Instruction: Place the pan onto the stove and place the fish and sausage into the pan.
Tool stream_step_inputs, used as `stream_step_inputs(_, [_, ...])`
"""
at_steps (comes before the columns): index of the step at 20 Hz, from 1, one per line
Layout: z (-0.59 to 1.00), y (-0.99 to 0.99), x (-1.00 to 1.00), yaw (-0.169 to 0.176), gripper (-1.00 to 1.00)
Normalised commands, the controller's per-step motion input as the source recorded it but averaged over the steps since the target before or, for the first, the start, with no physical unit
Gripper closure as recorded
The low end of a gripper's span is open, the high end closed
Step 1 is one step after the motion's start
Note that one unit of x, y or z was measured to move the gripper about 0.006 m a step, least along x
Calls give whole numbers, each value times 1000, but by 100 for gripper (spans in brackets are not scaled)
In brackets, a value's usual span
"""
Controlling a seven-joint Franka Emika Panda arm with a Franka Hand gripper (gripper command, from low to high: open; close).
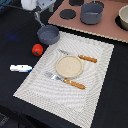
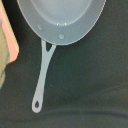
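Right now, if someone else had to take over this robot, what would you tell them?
Gripper: above the pan's handle, holding nothing; open or shut can't be told.
Pan: empty, on the dark table, off the stove.
Sausage and fish: on the table, beside the placemat.
A larger pot sits on the stove.
Done: nothing.
Left: pan onto stove, then fish and sausage into it.

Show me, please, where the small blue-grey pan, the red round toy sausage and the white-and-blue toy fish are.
small blue-grey pan (image 1: 48,34), exterior view, on its bowl.
red round toy sausage (image 1: 37,49), exterior view, on its middle.
white-and-blue toy fish (image 1: 20,68), exterior view, on its white body.
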Motion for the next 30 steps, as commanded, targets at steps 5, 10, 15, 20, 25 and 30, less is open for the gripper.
stream_step_inputs(5, [-278, -25, -174, -121, -100])
stream_step_inputs(10, [-209, -103, 146, -30, -100])
stream_step_inputs(15, [-310, -168, 226, -3, -100])
stream_step_inputs(20, [-395, -196, 58, 0, -100])
stream_step_inputs(25, [-339, -201, 7, 0, -100])
stream_step_inputs(30, [-342, -97, 0, 0, -100])
